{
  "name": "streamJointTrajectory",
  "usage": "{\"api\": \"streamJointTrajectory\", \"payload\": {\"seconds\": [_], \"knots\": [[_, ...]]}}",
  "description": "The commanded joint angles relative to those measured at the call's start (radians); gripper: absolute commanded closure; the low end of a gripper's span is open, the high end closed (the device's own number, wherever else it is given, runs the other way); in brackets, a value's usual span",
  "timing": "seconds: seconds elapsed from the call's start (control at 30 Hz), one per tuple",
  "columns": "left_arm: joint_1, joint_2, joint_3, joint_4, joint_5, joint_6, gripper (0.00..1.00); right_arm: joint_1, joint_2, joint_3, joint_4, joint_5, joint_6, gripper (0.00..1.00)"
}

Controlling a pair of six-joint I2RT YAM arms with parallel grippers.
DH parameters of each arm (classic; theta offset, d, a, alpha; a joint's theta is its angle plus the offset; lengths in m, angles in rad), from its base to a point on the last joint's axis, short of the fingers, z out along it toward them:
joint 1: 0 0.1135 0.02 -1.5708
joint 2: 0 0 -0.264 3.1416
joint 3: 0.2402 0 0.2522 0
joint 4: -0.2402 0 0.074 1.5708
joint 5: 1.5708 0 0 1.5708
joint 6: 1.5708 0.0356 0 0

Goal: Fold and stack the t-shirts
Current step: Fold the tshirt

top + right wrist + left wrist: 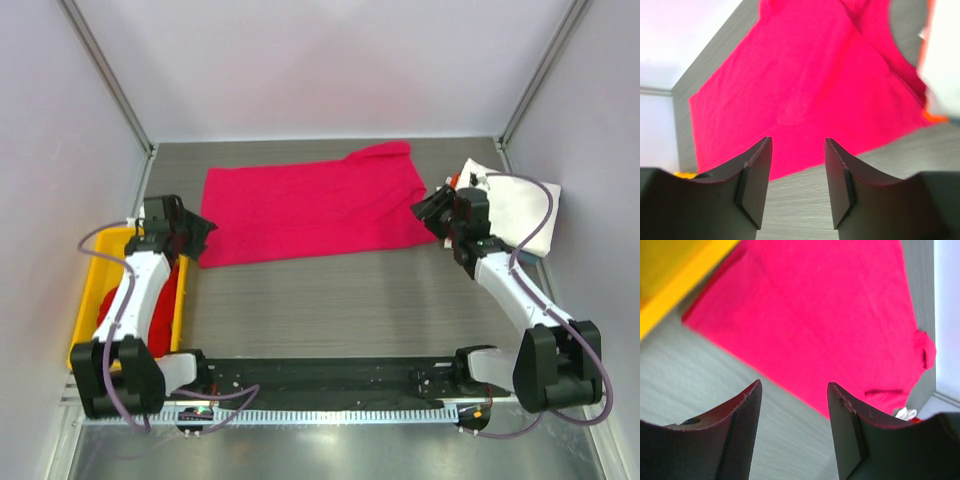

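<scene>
Arms near, magenta-pink t-shirt [310,212] flat beyond.
Top view: it lies far-centre on the bench [330,300]; left end effector [190,238] at its near-left corner, right end effector [432,212] at its right edge. Wrist views: both wide, empty; best grip matching corners together.

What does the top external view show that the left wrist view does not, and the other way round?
Only the top external view shows the right gripper, at the pink shirt's right edge, and a red shirt lying in the tray. Only the left wrist view shows the left gripper up close: open, holding nothing, with the table under it. Both show the pink shirt spread flat and part of the yellow tray.
</scene>
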Motion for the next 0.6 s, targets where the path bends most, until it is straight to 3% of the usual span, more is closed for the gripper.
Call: {"api": "streamJointTrajectory", "payload": {"seconds": [0.0,0.2,0.57], "knots": [[-0.046,-0.121,-0.112,0.036,-0.041,-0.083,0.44,0.036,-0.085,-0.105,0.093,0.203,0.101,0.5],[-0.08,-0.248,-0.325,0.143,-0.113,-0.198,0.44,0.118,-0.126,-0.301,0.219,0.427,0.204,0.49],[-0.081,-0.153,-0.422,0.298,-0.18,-0.25,0.45,0.124,0.048,-0.366,0.377,0.597,0.345,0.45]]}}
